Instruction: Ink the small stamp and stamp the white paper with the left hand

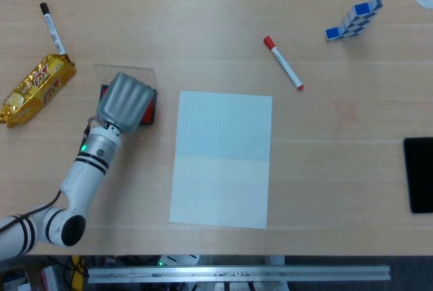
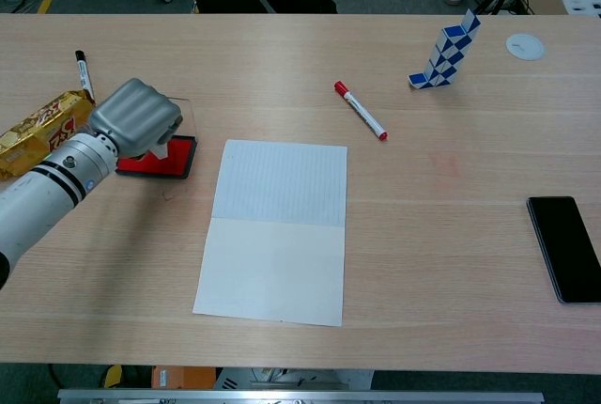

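Observation:
My left hand [image 1: 125,100] [image 2: 139,117] is curled over the red ink pad [image 1: 148,109] [image 2: 177,159], left of the white paper [image 1: 223,159] [image 2: 277,230]. It grips the small stamp [image 2: 159,150], of which only a white bit shows under the fingers in the chest view, right at the pad's surface. In the head view the hand hides the stamp and most of the pad. The paper lies flat and unmarked at the table's middle. The right hand is not in either view.
The pad's clear lid [image 1: 125,74] lies open behind it. A gold snack pack [image 1: 37,89] and a black marker [image 1: 52,28] lie to the left. A red marker [image 1: 283,63], a blue-white block toy [image 1: 354,18] and a black phone [image 1: 419,174] are on the right.

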